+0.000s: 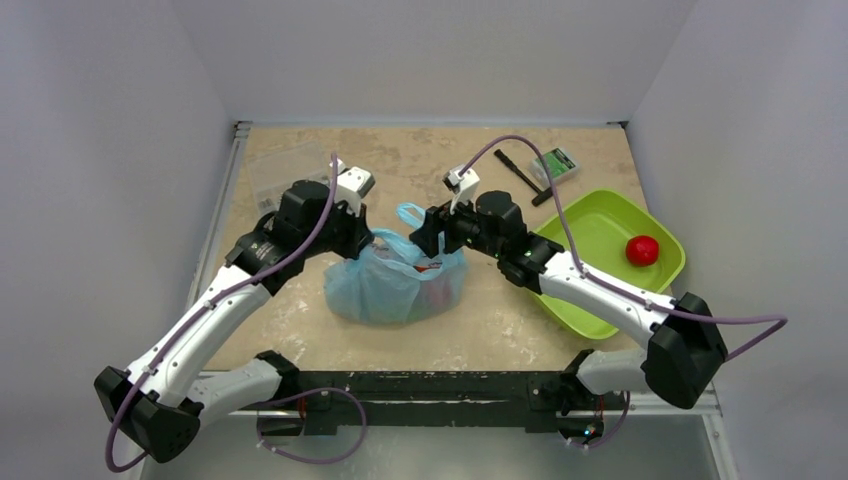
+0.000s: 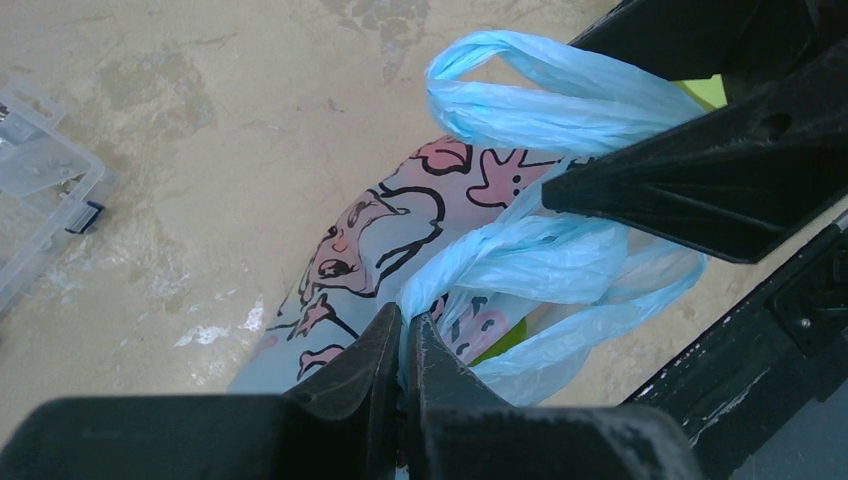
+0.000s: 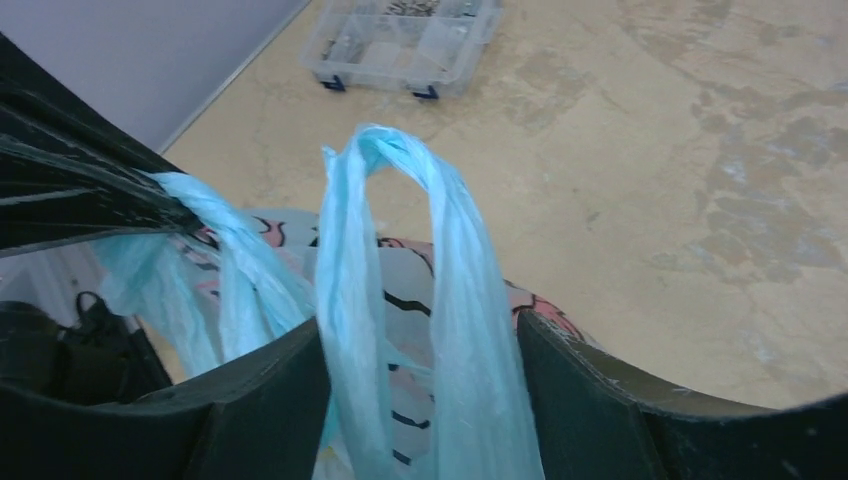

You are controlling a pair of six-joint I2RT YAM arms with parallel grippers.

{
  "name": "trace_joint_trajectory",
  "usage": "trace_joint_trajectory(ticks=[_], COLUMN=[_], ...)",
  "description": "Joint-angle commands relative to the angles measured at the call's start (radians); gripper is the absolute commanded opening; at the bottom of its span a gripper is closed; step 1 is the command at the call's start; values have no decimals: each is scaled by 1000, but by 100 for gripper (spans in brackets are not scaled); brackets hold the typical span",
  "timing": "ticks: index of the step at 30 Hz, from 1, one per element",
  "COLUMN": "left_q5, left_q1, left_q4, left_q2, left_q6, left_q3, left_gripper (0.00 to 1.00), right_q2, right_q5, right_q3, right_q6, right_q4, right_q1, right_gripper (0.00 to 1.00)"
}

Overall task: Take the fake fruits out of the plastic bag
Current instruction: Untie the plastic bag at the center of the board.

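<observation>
The light-blue plastic bag [image 1: 392, 288] with a pink cartoon print lies mid-table, its mouth up between both grippers. My left gripper [image 2: 405, 325] is shut on one twisted loop handle [image 2: 520, 262]; in the top view it [image 1: 374, 241] sits at the bag's left top. My right gripper [image 3: 420, 335] is open, its fingers either side of the other loop handle [image 3: 400, 180], at the bag's right top [image 1: 425, 238]. A red round fruit [image 1: 642, 250] lies in the lime-green tray [image 1: 590, 310]. A reddish shape [image 1: 432, 268] shows through the bag; a green one shows in part too.
A clear compartment box [image 1: 275, 180] stands at the back left, also in the right wrist view [image 3: 405, 40]. A black tool [image 1: 520, 172] and a small green packet [image 1: 555, 164] lie at the back right. The tray sits right of the bag.
</observation>
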Motion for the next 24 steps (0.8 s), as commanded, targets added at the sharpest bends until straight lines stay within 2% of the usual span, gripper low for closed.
trace_joint_trajectory(ticks=[1,3,5,6,8,10,17,21,22,23,24], left_q5=[64,105,168,204,185,124,138,158,160,156,139], left_q1=[6,6,5,4,-19,-46,-104,-104,-104,-105,-105], left_q4=[63,76,77,58,-6,-40,-12,-17,-4,7,19], left_q2=[-26,-22,-3,14,58,83,130,159,155,150,140], left_q6=[28,44,84,113,151,182,206,197,195,192,184], left_q3=[-12,-13,3,36,107,151,167,168,155,148,142], left_gripper=[9,28,49,59,68,71,74,69,66,58,44], right_q2=[0,-11,-33,-44,-58,-74,-86,-88,-86,-84,-81], right_q5=[-153,-155,-136,-138,-150,-148,-158,-157,-158,-156,-153], right_q3=[14,-4,-34,-47,-66,-76,-84,-86,-85,-84,-82], right_q6=[71,85,106,116,130,133,140,152,154,159,168], right_q4=[159,180,209,229,251,251,259,269,269,269,270], right_q1=[3,3,2,2,3,2,2,3,2,2,2], right_gripper=[55,33,19,16,8,1,0,0,0,0,0])
